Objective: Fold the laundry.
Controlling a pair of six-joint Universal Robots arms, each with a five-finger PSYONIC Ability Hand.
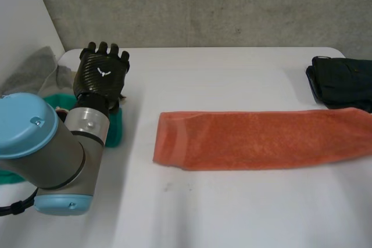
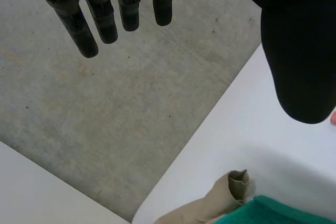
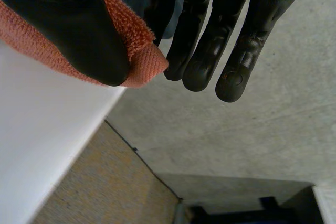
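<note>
Left robot hand: mine, in the upper left of the frame, raised above the bench. Fingers straight with the thumb well apart. The hand is wide and holds nothing.
Right robot hand: mine, narrow. The thumb presses the orange towel against my straight fingers, pinching one end corner of it. That corner hangs past the bench edge.
Orange towel position: flat on the white bench, folded into a long narrow strip. It runs from the centre of the frame to the right edge and past it. The left end is squared, with a woven band just inside it.
Dark garment: folded pile, upper right of the frame, just behind the right end of the strip. I cannot tell whether the two touch.
Teal cloth: left of the frame, on the bench under my left wrist, well apart from the orange towel.
Grey-beige cloth: crumpled at the far left edge, touching the teal cloth near the bench corner.
Left arm: grey joint with light-blue caps, lower left of the frame.
Wall: grey concrete, behind the bench.
</note>
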